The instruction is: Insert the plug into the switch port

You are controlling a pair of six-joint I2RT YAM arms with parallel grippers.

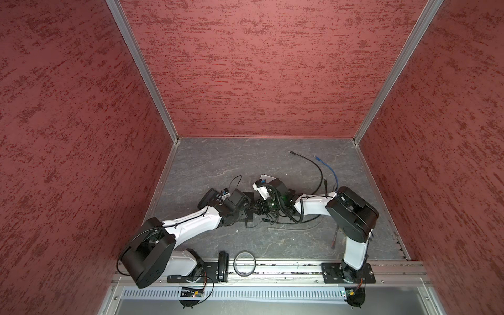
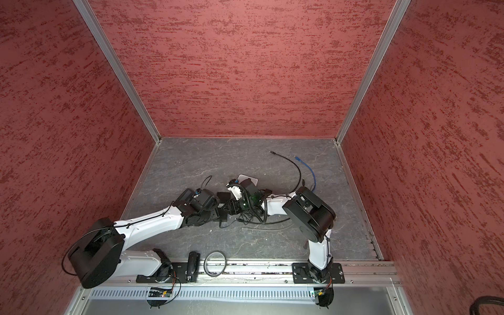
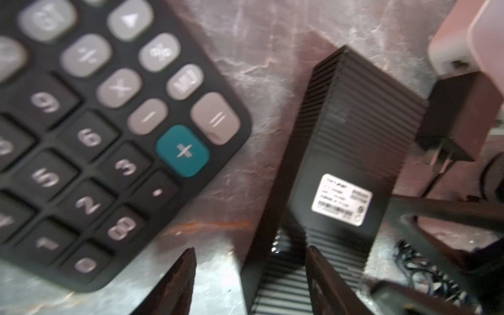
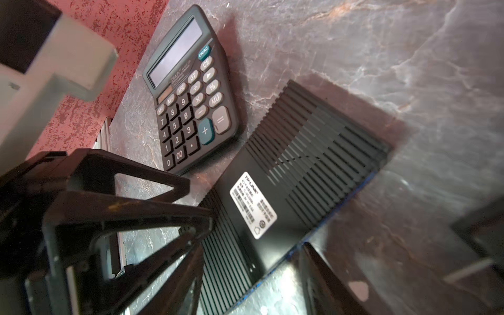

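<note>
Switch [image 4: 286,174] label-up on table [image 4: 354,54] beside calculator [image 4: 191,103]. Left gripper [image 3: 250,249] open, straddling switch end. Right gripper [image 4: 253,242] brackets it; clamped or not, unclear. Blue plug [image 1: 316,157] lies far right, well apart.

The switch [image 4: 313,174] is moulded in matt black ribbed plastic, with a smooth white label [image 4: 253,204]. The calculator [image 4: 191,90] is cased in matt dark plastic. The table [image 4: 381,54] is finished in faintly glossy, veined grey stone-look. The walls [image 1: 245,68] are coated in rough red texture.
</note>
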